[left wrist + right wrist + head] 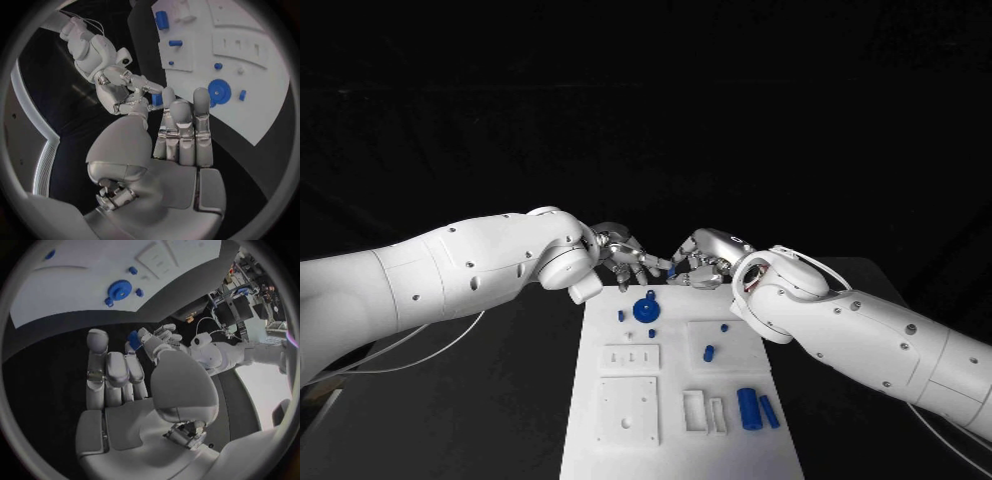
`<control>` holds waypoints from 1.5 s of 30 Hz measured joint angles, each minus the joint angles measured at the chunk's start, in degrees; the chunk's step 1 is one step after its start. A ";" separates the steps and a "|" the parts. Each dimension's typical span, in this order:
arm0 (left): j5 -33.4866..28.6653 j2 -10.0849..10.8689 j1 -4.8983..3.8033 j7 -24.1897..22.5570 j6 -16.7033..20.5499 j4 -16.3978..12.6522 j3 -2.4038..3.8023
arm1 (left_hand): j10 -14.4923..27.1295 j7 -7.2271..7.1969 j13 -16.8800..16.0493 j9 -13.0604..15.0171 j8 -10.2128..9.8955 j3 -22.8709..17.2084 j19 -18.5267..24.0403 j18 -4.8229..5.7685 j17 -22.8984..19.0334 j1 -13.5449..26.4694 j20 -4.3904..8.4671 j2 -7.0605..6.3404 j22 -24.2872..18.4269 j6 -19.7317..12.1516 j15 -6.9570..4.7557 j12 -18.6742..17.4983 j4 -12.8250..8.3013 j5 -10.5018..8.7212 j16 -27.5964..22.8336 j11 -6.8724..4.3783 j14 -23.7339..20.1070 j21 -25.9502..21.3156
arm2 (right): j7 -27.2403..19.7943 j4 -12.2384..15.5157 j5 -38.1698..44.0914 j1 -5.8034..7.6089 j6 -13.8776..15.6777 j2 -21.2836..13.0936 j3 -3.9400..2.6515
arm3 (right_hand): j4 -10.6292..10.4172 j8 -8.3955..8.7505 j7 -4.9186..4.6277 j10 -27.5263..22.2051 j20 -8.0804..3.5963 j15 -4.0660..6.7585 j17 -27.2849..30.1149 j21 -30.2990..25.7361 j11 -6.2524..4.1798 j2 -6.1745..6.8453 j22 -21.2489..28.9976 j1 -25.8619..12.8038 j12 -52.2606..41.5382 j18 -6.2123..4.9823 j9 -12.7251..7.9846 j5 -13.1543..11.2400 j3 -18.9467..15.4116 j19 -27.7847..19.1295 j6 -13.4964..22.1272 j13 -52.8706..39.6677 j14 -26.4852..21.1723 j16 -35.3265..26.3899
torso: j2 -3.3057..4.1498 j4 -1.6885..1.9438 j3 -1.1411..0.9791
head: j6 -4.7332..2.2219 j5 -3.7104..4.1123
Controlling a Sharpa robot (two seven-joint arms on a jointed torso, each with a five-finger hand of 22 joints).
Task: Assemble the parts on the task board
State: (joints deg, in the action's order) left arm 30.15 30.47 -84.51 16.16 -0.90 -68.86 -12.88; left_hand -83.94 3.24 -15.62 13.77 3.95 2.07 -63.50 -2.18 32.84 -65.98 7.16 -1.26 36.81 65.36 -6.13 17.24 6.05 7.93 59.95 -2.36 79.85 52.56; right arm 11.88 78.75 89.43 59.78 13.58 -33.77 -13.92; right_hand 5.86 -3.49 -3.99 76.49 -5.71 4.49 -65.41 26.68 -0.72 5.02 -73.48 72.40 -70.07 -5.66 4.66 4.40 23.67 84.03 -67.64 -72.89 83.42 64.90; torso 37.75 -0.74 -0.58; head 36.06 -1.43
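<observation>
Both hands meet over the far end of the task board, a small blue part between their fingertips.

Head view: left hand point(625, 258) and right hand point(705, 262) face each other just beyond the far edge of the white task board point(678, 455); a bit of blue part point(674, 270) shows at the right hand's fingers. On the board: a blue disc point(646, 308) near the far end, a small blue peg point(708, 352) mid-board, two blue cylinders point(756, 410) by the right edge.
Left wrist view: own fingers straight and close together, palm bare; the right hand pinches the small blue block-like part against their tips.
Right wrist view: the same blue part sits between the left hand's fingertips and the right hand's; which hand bears it I cannot tell.
</observation>
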 measured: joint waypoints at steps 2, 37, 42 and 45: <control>0.13 -0.10 0.00 0.36 -0.10 0.00 0.00 | 0.00 0.00 -0.33 0.02 0.00 -0.20 0.00 -0.01 0.33 0.10 0.00 -0.10 0.66 0.00 0.00 0.74 0.19 0.23 0.94 0.00 0.00 0.00 | 0.13 -0.10 0.23 0.03 -0.11 0.23 0.35 | 0.00 0.00 0.00 0.00 0.00 0.00 0.00 0.00 0.00 0.00 -0.04 0.00 0.00 0.01 0.01 0.05 0.00 0.00 0.01 0.00 0.00 0.00 | 0.01 0.00 -0.03 | -0.09 -0.04; 0.57 -1.79 0.24 5.65 -1.03 0.29 -0.07 | 0.00 0.00 -0.20 0.70 0.00 1.52 -0.41 -0.01 -0.06 -1.42 0.00 2.47 5.03 0.00 0.22 0.78 -2.60 6.99 1.29 0.00 -0.22 -2.28 | 1.06 -0.39 1.47 0.34 -1.14 1.16 1.55 | -0.34 0.25 0.11 0.00 0.01 -0.01 0.01 -0.01 0.00 0.17 -0.09 -0.17 0.00 0.01 0.11 0.83 -0.03 0.00 0.10 0.00 0.00 0.00 | 0.15 0.00 -0.05 | -0.13 -0.13; 0.61 -2.05 0.32 5.91 -1.01 0.27 -0.07 | 0.00 0.00 -0.20 0.70 0.00 1.52 -0.40 -0.01 -0.11 -1.16 0.00 2.74 5.24 0.00 0.22 0.78 -2.60 6.99 1.33 0.00 -0.22 -2.48 | 1.08 -0.35 1.52 0.34 -1.47 1.30 1.72 | -0.33 0.25 0.12 0.00 0.01 -0.01 0.01 -0.02 0.01 0.23 -0.08 -0.23 0.00 0.00 0.21 0.84 -0.03 0.00 0.10 0.00 0.00 0.00 | 0.15 0.00 -0.04 | -0.05 -0.16; 0.61 -2.18 0.43 6.09 -1.01 0.27 -0.07 | 0.00 0.00 -0.20 0.71 0.00 1.76 -0.52 -0.01 -0.11 -0.85 -0.11 3.64 5.40 0.00 0.22 0.78 -2.32 6.99 1.52 0.00 -0.22 -2.48 | 1.09 -0.33 1.72 0.34 -1.65 1.39 1.84 | -0.33 0.24 0.12 0.00 0.01 -0.01 0.01 -0.02 0.00 0.23 -0.12 -0.23 0.00 0.01 0.25 1.66 -0.03 0.00 0.10 0.00 0.00 0.00 | 0.16 0.00 -0.04 | 0.04 -0.20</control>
State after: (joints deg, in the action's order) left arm 30.76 28.30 -84.07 22.25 -1.90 -68.59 -12.96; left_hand -83.94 3.24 -15.83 14.48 3.95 3.84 -64.02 -2.18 32.73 -66.83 7.05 2.38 42.21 65.36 -5.91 18.02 3.73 14.92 61.47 -2.36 79.63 50.09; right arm 12.97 78.42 91.14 60.12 11.94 -32.38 -12.08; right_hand 5.53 -3.25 -3.87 76.49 -5.70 4.48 -65.40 26.66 -0.72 5.25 -73.60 72.17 -70.07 -5.65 4.92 6.05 23.64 84.02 -67.54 -72.89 83.42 64.90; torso 37.91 -0.74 -0.63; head 36.10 -1.63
